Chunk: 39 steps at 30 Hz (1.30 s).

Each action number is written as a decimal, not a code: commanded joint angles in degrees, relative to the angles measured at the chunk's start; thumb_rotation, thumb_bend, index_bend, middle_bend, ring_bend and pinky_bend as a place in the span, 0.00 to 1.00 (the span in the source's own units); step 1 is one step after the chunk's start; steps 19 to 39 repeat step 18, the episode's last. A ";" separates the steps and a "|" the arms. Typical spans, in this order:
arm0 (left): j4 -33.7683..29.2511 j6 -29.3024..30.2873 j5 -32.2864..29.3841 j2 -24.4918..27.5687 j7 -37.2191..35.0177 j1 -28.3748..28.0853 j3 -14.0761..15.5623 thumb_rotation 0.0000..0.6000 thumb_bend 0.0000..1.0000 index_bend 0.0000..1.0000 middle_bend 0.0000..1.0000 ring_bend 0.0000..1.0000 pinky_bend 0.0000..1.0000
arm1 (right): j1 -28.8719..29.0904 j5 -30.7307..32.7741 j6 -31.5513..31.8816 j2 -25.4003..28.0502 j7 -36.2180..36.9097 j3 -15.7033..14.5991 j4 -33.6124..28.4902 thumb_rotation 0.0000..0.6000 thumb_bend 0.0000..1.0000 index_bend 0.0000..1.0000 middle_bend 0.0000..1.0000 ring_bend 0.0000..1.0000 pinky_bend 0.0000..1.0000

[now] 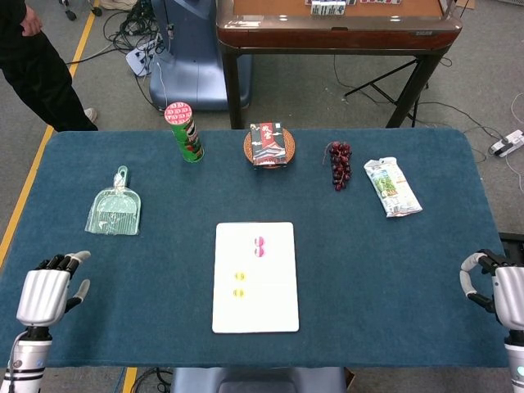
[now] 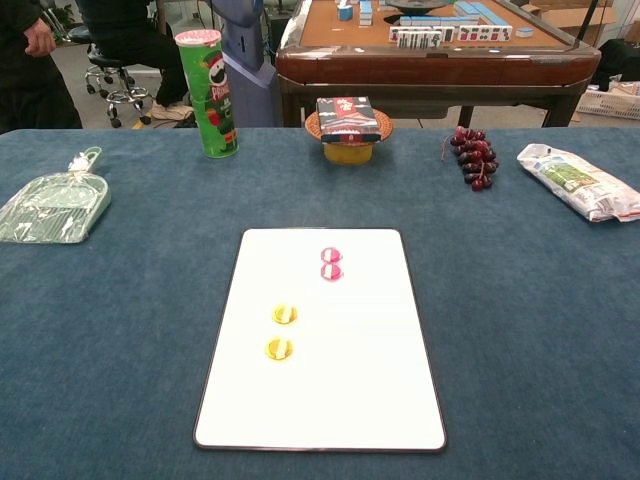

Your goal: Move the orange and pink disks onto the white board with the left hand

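disks, orange (image 2: 282, 331) and pink (image 2: 331, 263), lying flat on white board (image 2: 330, 400). small, thin, probably light and slippery; best pinched by edges. left hand (image 1: 42, 295) well left of board, empty, fingers apart.

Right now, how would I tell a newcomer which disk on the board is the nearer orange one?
Start at the white board in the middle of the blue table. Two pink disks touch near its far edge, and two orange disks sit apart below and left of them. The nearer orange disk is the lowest, closest to the robot's edge.
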 commanded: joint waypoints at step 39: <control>2.40 -3.56 1.89 -1.68 2.31 3.99 -4.17 1.00 0.34 0.40 0.47 0.39 0.46 | 0.65 2.81 -3.07 0.37 -1.48 0.30 0.03 1.00 0.34 0.57 0.48 0.54 0.56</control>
